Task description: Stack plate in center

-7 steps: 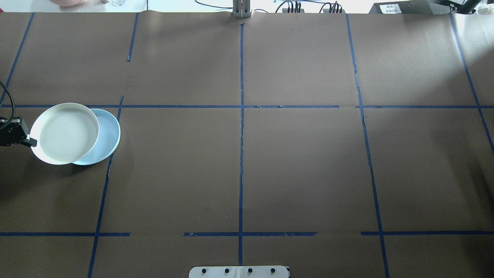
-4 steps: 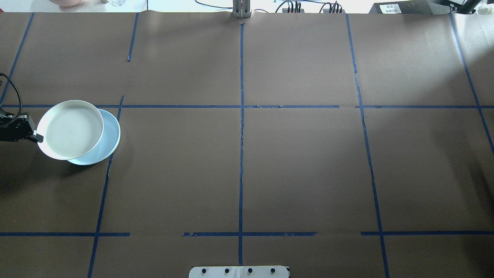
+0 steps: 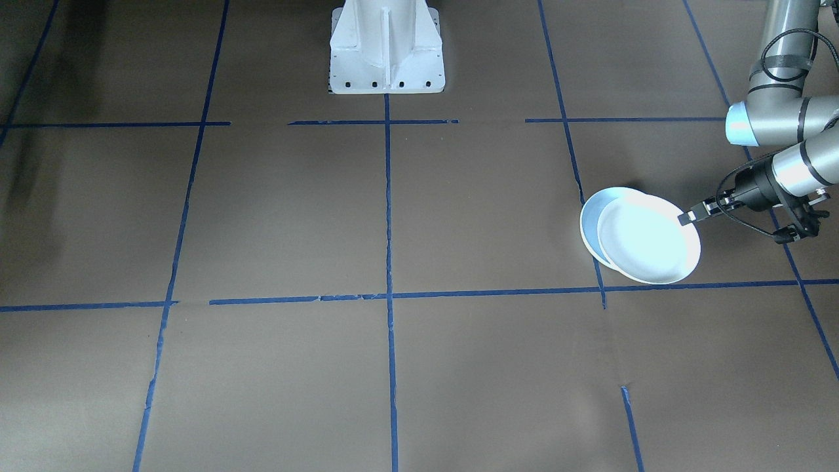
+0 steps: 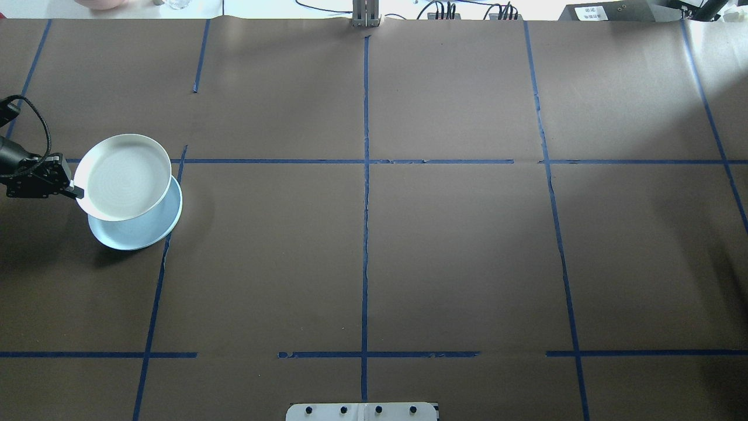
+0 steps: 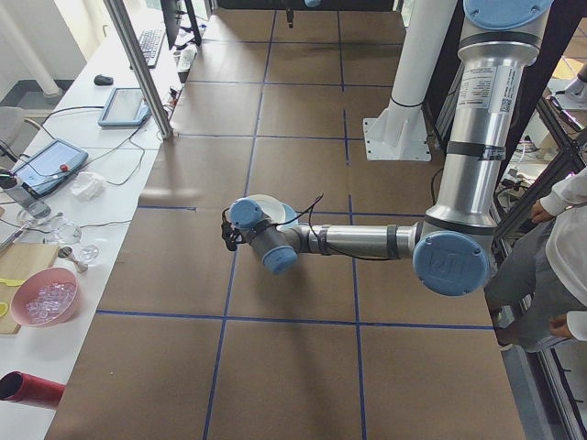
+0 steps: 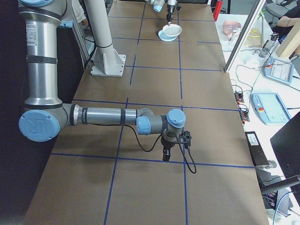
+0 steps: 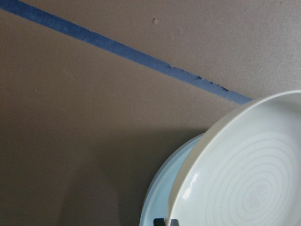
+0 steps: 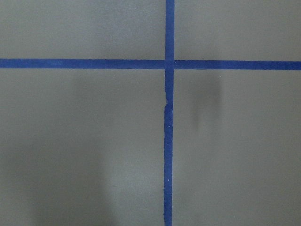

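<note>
Gripping the white plate (image 4: 127, 175) by its left rim, the left end effector (image 4: 75, 192) carries it above the blue plate (image 4: 140, 231), which lies flat on the bench (image 4: 444, 245) at the far left of the overhead view. The white plate overlaps the blue one, covering its far part, so only a crescent of blue shows on the near side. Seen from across the bench, the same pair sits at the right, the white plate (image 3: 649, 239) hiding most of the blue plate (image 3: 590, 223), with the left end effector (image 3: 685, 216) pinched on the rim. Both plates lie just left of a blue tape line (image 4: 156, 292), well apart from the central tape cross (image 4: 366, 161). The right end effector (image 6: 166, 154) shows in the right-side view and at the top edge of the left-side view, pointing down over the bench near a tape crossing; whether it is open or closed cannot be told.
</note>
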Available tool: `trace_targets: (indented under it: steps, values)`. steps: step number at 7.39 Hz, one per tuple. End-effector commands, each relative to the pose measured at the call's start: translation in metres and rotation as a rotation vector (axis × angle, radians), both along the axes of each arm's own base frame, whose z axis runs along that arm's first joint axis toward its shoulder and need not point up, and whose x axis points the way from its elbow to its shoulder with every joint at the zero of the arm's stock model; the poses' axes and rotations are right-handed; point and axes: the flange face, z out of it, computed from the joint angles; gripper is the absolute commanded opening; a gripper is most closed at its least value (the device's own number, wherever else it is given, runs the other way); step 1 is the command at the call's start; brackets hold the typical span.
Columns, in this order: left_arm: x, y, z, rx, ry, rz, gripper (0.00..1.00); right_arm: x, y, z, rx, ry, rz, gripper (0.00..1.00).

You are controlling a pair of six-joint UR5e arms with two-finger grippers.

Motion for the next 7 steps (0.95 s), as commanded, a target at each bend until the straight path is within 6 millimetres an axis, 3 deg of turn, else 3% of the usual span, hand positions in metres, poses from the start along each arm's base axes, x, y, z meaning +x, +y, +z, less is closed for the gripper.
trace_targets:
  steps: [1, 7]
  values:
    - [-0.0027, 0.0041, -0.0004, -0.013, 0.007, -0.011, 0.00, 0.0000, 0.0000, 0.0000, 0.000, 0.000, 0.000, 1.00]
    - [0.0028, 0.0043, 0.0025, -0.030, 0.004, -0.007, 0.00, 0.0000, 0.0000, 0.0000, 0.000, 0.000, 0.000, 1.00]
